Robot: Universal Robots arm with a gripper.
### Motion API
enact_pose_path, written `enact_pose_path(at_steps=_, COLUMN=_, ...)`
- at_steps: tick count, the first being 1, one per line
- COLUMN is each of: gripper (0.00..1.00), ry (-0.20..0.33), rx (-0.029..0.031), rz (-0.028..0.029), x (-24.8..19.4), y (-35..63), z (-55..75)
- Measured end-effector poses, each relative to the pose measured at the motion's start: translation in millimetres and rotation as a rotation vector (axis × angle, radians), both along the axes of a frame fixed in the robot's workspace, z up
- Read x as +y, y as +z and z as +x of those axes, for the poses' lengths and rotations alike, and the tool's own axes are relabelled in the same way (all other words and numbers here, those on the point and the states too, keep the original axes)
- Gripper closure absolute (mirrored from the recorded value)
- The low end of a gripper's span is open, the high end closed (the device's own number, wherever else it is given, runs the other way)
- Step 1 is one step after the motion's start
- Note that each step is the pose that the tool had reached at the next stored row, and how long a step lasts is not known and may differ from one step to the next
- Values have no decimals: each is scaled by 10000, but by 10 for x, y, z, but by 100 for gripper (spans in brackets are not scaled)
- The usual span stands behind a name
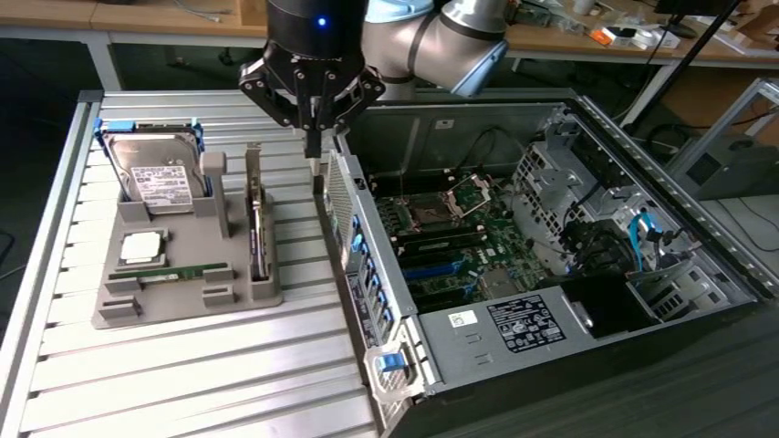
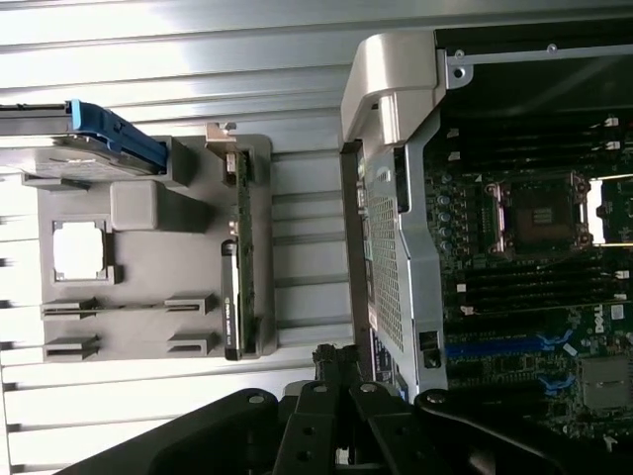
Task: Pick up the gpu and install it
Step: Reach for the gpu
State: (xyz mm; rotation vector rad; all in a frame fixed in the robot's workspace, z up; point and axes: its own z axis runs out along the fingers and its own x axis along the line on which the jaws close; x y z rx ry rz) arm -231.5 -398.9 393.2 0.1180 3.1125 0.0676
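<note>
The gpu (image 1: 255, 219) stands on its long edge in the slot of the grey holder tray (image 1: 182, 301) that lies nearest the computer case, its silvery bracket end toward the far side. In the wrist view the gpu (image 2: 235, 267) appears as a thin dark strip along the tray (image 2: 148, 317) edge. My gripper (image 1: 314, 164) hangs shut and holds nothing, above the gap between the tray and the case, just to the case side of the gpu. Its dark fingers (image 2: 331, 361) meet near the case's rear wall.
The open computer case (image 1: 548, 274) lies on the exterior view's right, motherboard (image 1: 451, 237) exposed. On the tray sit a hard drive (image 1: 159, 178), a CPU chip (image 1: 142, 246) and a green memory stick (image 1: 171, 271). Everything rests on a slatted metal table (image 1: 182, 383).
</note>
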Motion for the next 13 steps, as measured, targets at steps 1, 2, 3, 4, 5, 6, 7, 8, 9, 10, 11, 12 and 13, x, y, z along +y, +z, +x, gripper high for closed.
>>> enact_pose_path(at_steps=1, gripper=89, ry=0, rx=0, rz=0, x=0, y=0, z=-8)
enact_pose_path(at_steps=2, gripper=89, ry=0, rx=0, rz=0, x=0, y=0, z=-16)
enact_pose_path(at_steps=3, gripper=89, ry=0, rx=0, rz=0, x=0, y=0, z=-25)
enact_pose_path(at_steps=4, gripper=89, ry=0, rx=0, rz=0, x=0, y=0, z=-33)
enact_pose_path(at_steps=5, gripper=89, ry=0, rx=0, rz=0, x=0, y=0, z=-42)
enact_pose_path(at_steps=6, gripper=89, ry=0, rx=-1, rz=0, x=0, y=0, z=-52)
enact_pose_path(at_steps=7, gripper=89, ry=0, rx=0, rz=0, x=0, y=0, z=-60)
enact_pose_path(at_steps=8, gripper=89, ry=0, rx=0, rz=1, x=0, y=0, z=-72)
enact_pose_path(at_steps=9, gripper=89, ry=0, rx=0, rz=0, x=0, y=0, z=-84)
enact_pose_path(at_steps=10, gripper=89, ry=0, rx=0, rz=0, x=0, y=0, z=-92)
enact_pose_path(at_steps=11, gripper=89, ry=0, rx=0, rz=0, x=0, y=0, z=-104)
enact_pose_path(at_steps=12, gripper=89, ry=0, rx=-1, rz=1, x=0, y=-1, z=-113)
enact_pose_path(at_steps=13, gripper=89, ry=0, rx=0, rz=0, x=0, y=0, z=-125)
